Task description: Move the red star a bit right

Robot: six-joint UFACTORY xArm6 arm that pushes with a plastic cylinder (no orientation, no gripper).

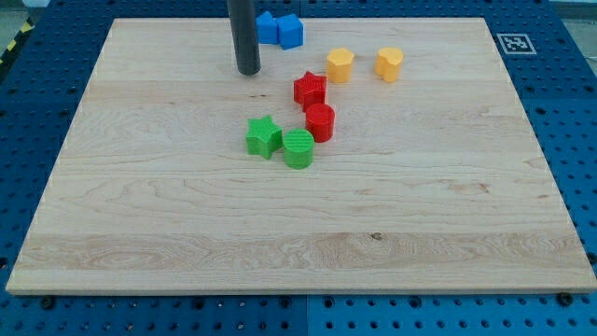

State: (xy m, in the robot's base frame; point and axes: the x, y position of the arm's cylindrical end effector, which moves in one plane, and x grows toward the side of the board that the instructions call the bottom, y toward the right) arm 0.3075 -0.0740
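The red star (310,89) lies on the wooden board (168,215), above the view's middle. A red cylinder (320,121) touches it just below. My tip (248,71) rests on the board to the left of the red star and slightly above it, a clear gap away. The dark rod rises from it out of the view's top.
A green star (264,136) and a green cylinder (298,148) sit below the red blocks. Two blue blocks (280,30) lie near the top edge, right of the rod. Two yellow-orange blocks (340,64) (389,63) lie right of the red star.
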